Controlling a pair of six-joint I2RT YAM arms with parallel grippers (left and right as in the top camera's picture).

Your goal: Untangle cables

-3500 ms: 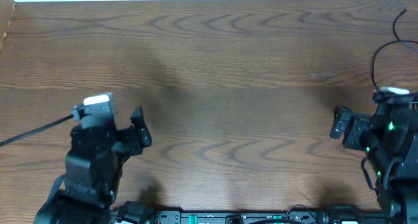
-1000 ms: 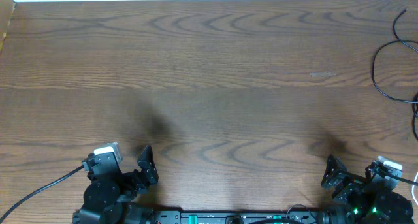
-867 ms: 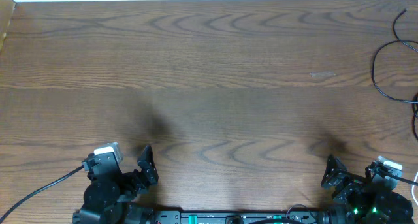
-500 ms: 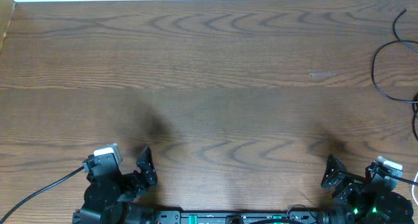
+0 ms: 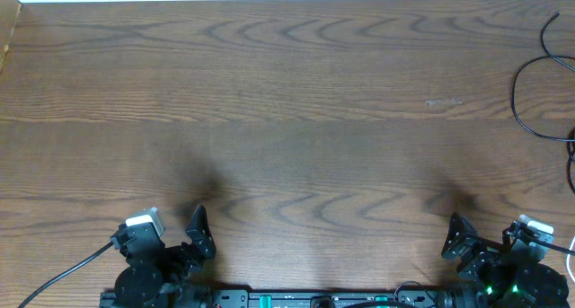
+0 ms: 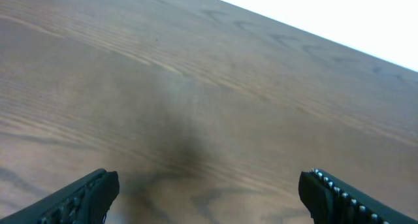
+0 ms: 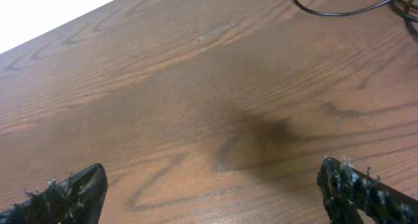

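Note:
The white cord and the black cord of the task show at the right edge; the black cord lies in loose loops and a coil on the wooden table (image 5: 296, 119). My left gripper (image 5: 184, 245) hovers at the front left edge. In the left wrist view its fingers (image 6: 209, 198) are spread wide over bare wood. My right gripper (image 5: 472, 250) sits at the front right edge. In the right wrist view it (image 7: 209, 198) is also wide open with nothing between its fingers.
The black cord (image 5: 517, 92) loops along the table's right edge and runs out of frame; it also shows in the right wrist view (image 7: 326, 13). Another black wire (image 5: 63, 272) trails left from the left wrist. A pale scuff (image 5: 443, 101) marks the wood.
Both arms have drawn back from mid-table to the front edge. In the last half second the left arm sank slightly lower. The right arm is still.

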